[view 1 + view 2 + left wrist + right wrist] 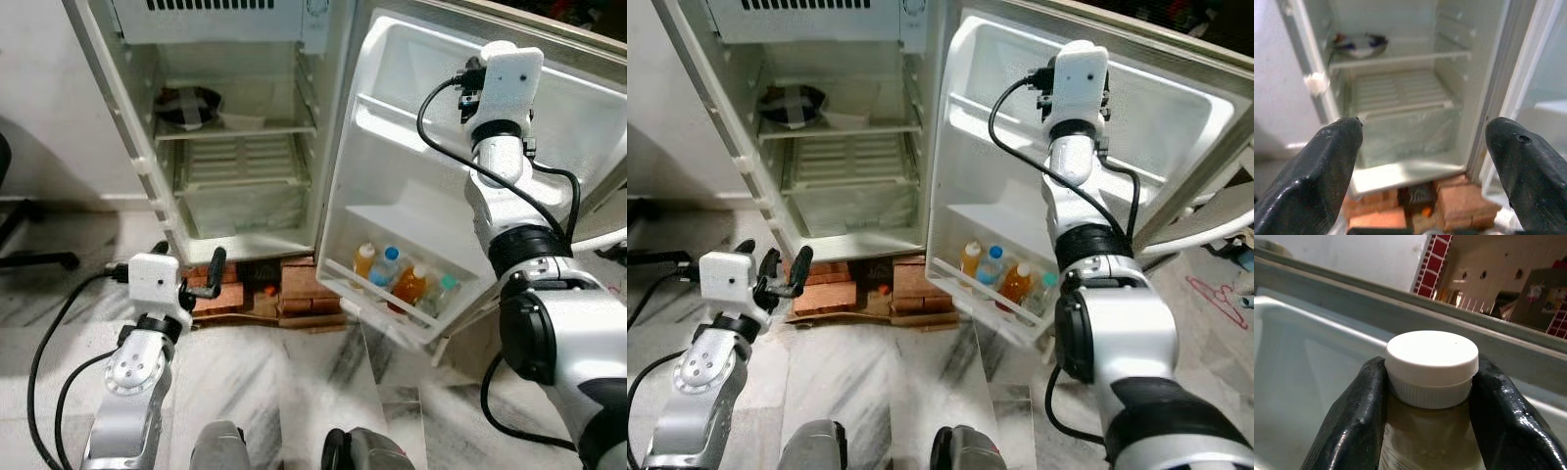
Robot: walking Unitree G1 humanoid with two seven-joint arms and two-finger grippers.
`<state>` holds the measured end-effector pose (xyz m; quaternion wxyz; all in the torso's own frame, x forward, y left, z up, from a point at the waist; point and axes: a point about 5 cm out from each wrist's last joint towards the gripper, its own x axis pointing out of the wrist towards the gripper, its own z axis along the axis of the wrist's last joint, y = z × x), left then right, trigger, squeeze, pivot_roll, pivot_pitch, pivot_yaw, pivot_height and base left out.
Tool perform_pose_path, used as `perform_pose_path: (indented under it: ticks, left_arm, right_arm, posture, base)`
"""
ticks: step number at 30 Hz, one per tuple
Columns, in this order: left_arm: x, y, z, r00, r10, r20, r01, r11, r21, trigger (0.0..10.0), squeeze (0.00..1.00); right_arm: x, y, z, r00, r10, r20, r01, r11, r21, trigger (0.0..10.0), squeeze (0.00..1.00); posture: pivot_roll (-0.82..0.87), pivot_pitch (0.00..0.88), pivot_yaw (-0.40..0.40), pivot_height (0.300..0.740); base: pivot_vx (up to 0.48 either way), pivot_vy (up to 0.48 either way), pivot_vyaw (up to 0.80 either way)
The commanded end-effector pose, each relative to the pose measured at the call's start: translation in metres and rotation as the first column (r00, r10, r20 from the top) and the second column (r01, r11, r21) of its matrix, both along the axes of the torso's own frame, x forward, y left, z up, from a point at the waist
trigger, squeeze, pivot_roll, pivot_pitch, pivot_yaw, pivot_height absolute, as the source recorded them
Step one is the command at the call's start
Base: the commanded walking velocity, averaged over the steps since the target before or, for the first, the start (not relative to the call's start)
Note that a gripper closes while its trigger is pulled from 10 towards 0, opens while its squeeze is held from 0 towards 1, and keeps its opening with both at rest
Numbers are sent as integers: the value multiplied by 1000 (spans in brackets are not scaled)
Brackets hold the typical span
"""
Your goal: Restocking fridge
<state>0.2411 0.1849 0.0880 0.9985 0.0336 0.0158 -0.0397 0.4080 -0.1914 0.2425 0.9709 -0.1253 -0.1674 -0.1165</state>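
A small fridge [245, 127] stood open on stacked red bricks [294, 289] over a marble floor [294, 382]. Four drink bottles [404, 277] lined the lowest door shelf [382, 313], while a dark bowl [188, 105] sat on the upper wire shelf [240, 130] inside the cabinet.

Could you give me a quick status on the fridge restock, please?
Right gripper shut on white-capped bottle, raised at open door. Left gripper open, empty, facing fridge. Bottom door shelf holds four bottles.
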Motion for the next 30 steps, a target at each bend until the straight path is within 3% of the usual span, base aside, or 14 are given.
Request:
perform_pose_path:
  ticks: [1,2,30]
  left_arm:
    - [-1,1,4,1000,4,5,-4,1000,17,10000,0]
    - [-1,1,4,1000,7,1,-7,1000,17,10000,0]
    - [-1,1,4,1000,7,1,-7,1000,17,10000,0]
  right_arm:
    - [2,-8,14,999,-41,23,40,999,21,10000,0]
    - [3,-6,8,999,-37,-24,37,999,18,10000,0]
    - [3,-6,8,999,-37,-24,37,999,18,10000,0]
  posture:
    - [221,147,-80,740]
    - [220,146,-79,740]
    - [220,146,-79,740]
  base:
    - [0,0,0]
    - [0,0,0]
    - [0,0,0]
